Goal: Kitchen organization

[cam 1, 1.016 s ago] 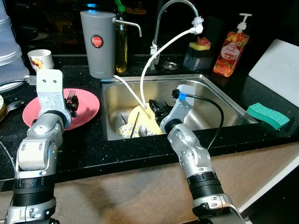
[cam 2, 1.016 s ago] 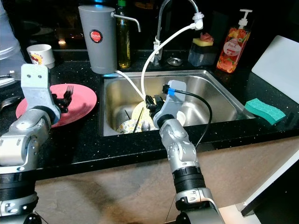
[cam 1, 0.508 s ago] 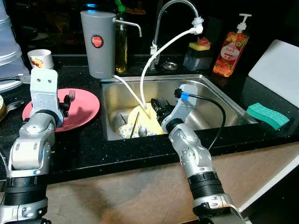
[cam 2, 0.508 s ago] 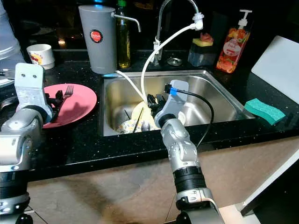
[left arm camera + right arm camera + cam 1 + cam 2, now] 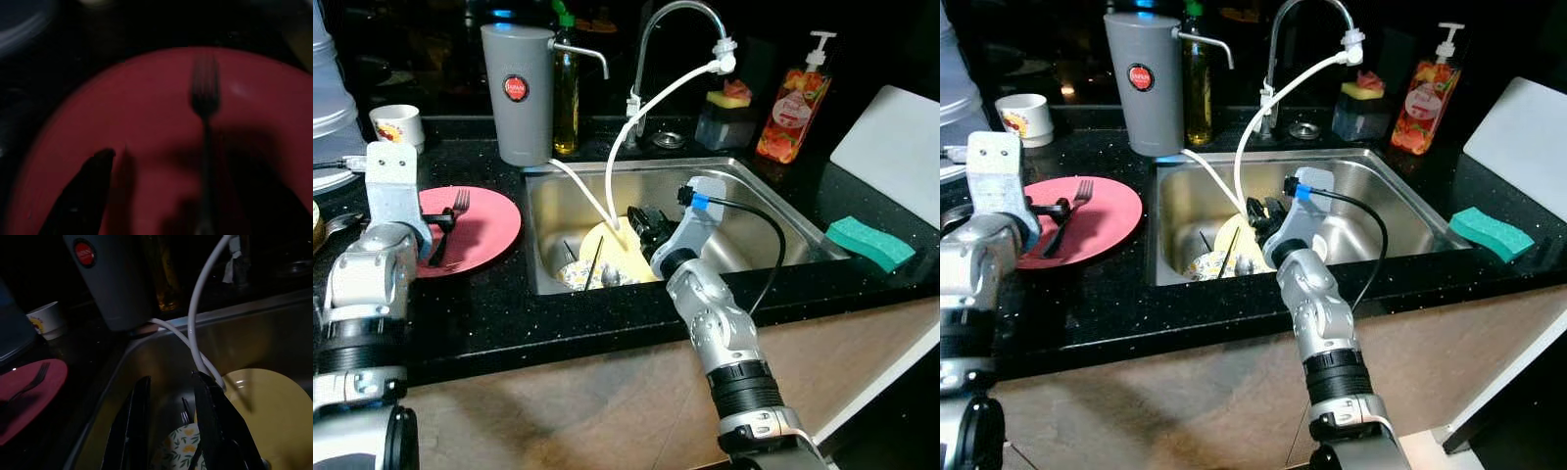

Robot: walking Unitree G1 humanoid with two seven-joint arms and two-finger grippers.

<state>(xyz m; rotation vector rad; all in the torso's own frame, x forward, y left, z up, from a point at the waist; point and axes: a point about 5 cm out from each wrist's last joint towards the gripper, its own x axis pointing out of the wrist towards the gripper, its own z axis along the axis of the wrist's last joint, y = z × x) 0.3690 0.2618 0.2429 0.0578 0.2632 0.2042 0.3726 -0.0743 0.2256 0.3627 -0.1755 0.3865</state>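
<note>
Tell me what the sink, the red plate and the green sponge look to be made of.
Sink: brushed stainless steel, judging by its grey, softly reflective walls. Red plate: smooth and evenly coloured with a faint sheen, probably plastic or glazed ceramic; the look leaves it open. Green sponge: soft foam, judging by its matte, blocky shape.

Grey jug [image 5: 517,90] at back of worktop: round red badge [image 5: 515,88] with tiny white letters, too small to read for sure. Orange soap bottle [image 5: 783,110] with pump: label with white writing, too small to read. White cup [image 5: 396,123]: small coloured print, no letters to make out. No numbers or signs to read anywhere else.
</note>
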